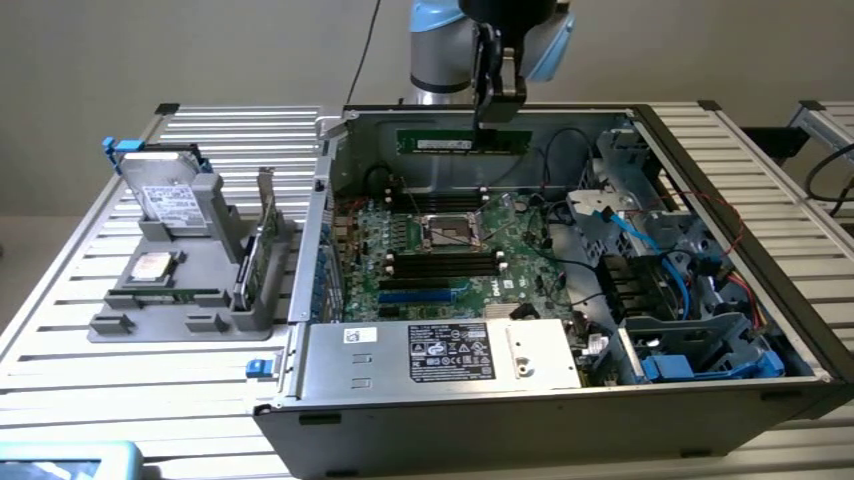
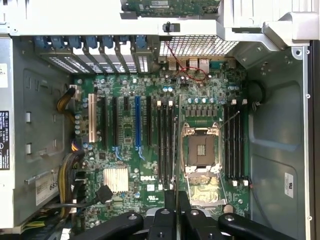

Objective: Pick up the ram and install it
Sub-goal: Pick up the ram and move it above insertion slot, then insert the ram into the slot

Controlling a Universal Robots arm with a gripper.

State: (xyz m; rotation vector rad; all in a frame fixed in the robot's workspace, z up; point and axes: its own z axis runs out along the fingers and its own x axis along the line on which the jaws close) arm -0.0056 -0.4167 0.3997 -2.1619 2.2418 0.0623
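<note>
The ram (image 1: 463, 140), a narrow green stick with a white label, hangs level above the back of the open computer case (image 1: 694, 400). My gripper (image 1: 491, 118) is shut on its upper edge a little off its middle. In the wrist view the ram (image 2: 177, 165) appears edge-on as a thin line running out from between my fingertips (image 2: 176, 202). It lies over the motherboard (image 2: 125, 150), between a bank of black memory slots (image 2: 165, 145) and the CPU socket (image 2: 201, 150). A second bank of slots (image 2: 235, 140) lies on the socket's other side.
A grey fixture (image 1: 187, 300) at the exterior view's left holds a hard drive (image 1: 167, 200) and an upright green card (image 1: 267, 235). The power supply (image 1: 441, 352) sits along the case front. Blue cables and drive cages (image 1: 681, 270) crowd the case's right.
</note>
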